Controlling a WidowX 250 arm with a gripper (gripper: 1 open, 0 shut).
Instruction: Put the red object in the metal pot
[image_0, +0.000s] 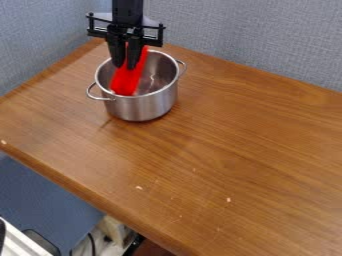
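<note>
The metal pot (150, 98) stands on the far left part of the wooden table, shiny, with small loop handles. The red object (128, 79) is inside it, leaning steeply with its lower end down in the pot and its upper end at the rim. My gripper (128, 60) points straight down over the pot's back left rim. Its dark fingers (118, 48) stand slightly apart on either side of the red object's top, so it is open and seems to have loosened its hold.
The wooden table (201, 160) stretches to the right and toward the front, with its front edge running diagonally at the lower left. A grey-blue wall stands right behind the pot and arm. Below the table edge some floor clutter shows.
</note>
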